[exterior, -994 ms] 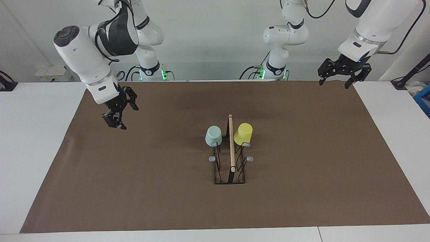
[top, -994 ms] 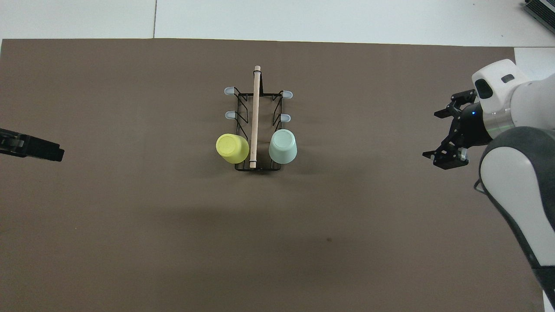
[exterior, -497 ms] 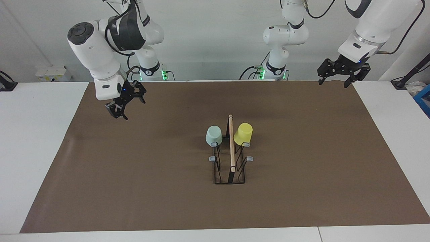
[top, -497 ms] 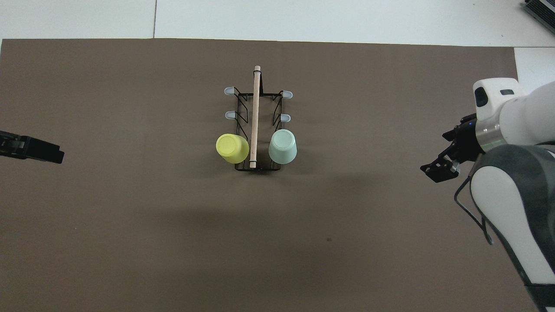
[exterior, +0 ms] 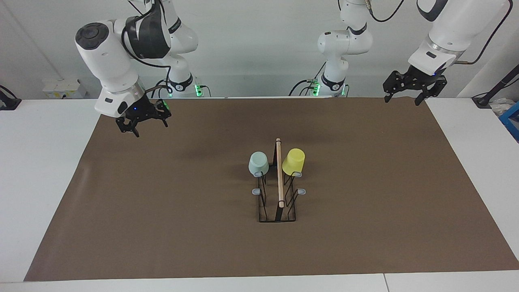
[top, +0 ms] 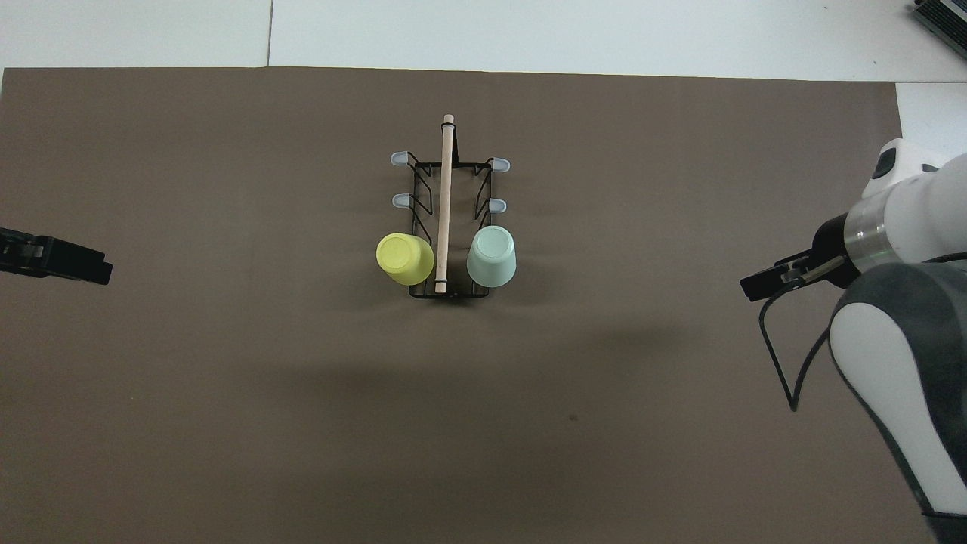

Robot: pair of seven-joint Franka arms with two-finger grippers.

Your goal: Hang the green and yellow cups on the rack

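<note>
Both cups (exterior: 258,163) on rack (exterior: 278,190), robots' end, either side of dowel (exterior: 279,170).

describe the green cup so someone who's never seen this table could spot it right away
On the brown mat stands a black wire rack with a wooden dowel along its top. The green cup hangs upside down on the prong nearest the robots, on the side toward the right arm. Its only neighbour, across the dowel, is bright yellow; this one is pale mint.
</note>
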